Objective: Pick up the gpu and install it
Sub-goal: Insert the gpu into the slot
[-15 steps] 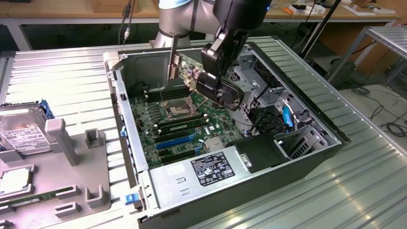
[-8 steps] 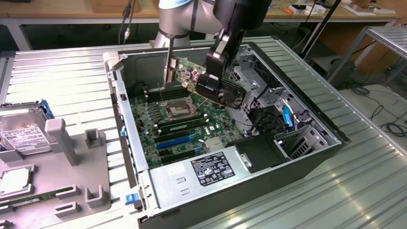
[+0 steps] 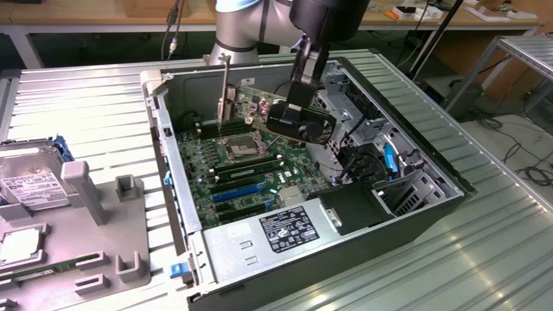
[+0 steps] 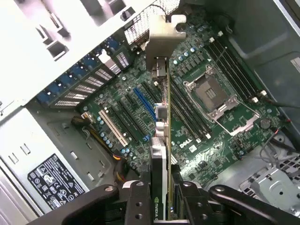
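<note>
Your gripper [image 3: 296,102] is clamped on the gpu [image 3: 313,129], holding it inside the open computer case [image 3: 173,162], above the motherboard [image 3: 233,178] and just beside the CPU socket [image 3: 242,148]. In the wrist view you look along the gpu [image 4: 159,154] edge-on: the fingers [image 4: 137,201] press on its two faces and the gripper [image 4: 161,208] is closed around the end nearest the camera. The card stands on edge and runs alongside the CPU socket [image 4: 213,96], between the socket's memory slots [image 4: 185,115] and the blue slot [image 4: 145,103] on the side away from the socket. Its silvery bracket [image 4: 161,40] is at the far end, beyond the socket and close to the case's slotted rear wall. In the exterior view that bracket [image 3: 226,91] rises above the case rim, so the card is held up off the board; you cannot tell from either view whether its lower edge touches a slot. The labelled power supply [image 3: 285,236] lies well apart from the socket at the opposite end of the case. Outside the case, well away from the socket toward the exterior view's left, a hard drive [image 3: 30,184] rests on a grey tray [image 3: 95,194]
</note>
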Tool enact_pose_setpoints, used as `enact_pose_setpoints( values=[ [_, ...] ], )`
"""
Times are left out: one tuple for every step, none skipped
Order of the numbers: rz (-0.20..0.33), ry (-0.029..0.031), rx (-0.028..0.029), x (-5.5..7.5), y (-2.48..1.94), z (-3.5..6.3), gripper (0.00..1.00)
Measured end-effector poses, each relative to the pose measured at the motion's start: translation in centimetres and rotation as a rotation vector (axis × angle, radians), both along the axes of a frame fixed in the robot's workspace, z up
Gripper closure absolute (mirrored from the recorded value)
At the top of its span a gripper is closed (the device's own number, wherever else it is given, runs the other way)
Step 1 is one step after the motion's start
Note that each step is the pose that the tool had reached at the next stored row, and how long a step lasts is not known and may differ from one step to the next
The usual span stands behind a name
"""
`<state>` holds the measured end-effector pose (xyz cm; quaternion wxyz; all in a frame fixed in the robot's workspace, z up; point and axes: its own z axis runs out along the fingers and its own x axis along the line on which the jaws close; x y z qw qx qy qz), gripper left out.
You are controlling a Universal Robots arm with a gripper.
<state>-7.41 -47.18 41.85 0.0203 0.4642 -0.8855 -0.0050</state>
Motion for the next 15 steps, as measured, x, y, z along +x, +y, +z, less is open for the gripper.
enact_pose_setpoints(
  values=[
    [0.028,0.0,0.0001,0.0,0.0,-0.01,0.73],
    [0.057,0.0,0.0,0.0,0.0,-0.02,0.73],
    [0.081,0.0,0.0,0.0,0.0,-0.02,0.73],
    [0.099,0.0,0.0001,0.0,0.0,-0.03,0.73],
    [0.124,0.0,0.0,0.0,0.0,-0.04,0.73],
    [0.165,0.0,0.0,0.0,0.0,-0.04,0.73],
    [0.211,0.0,0.0,0.0,0.0,-0.05,0.73],
    [0.246,0.0,0.0,0.0,0.0,-0.06,0.73],
    [0.264,0.0,0.0,0.0,0.0,-0.07,0.73],
    [0.284,0.0,0.0,0.0,0.0,-0.07,0.73],
    [0.307,0.0,0.0,0.0,0.0,-0.08,0.73],
    [0.329,0.0,0.0,0.0,0.0,-0.08,0.73],
    [0.348,0.0,0.0001,0.0,0.0,-0.09,0.73],
    [0.369,0.0,0.0,0.0,0.0,-0.09,0.73],
    [0.386,0.0,0.0001,0.0,0.0,-0.09,0.73]
  ],
)
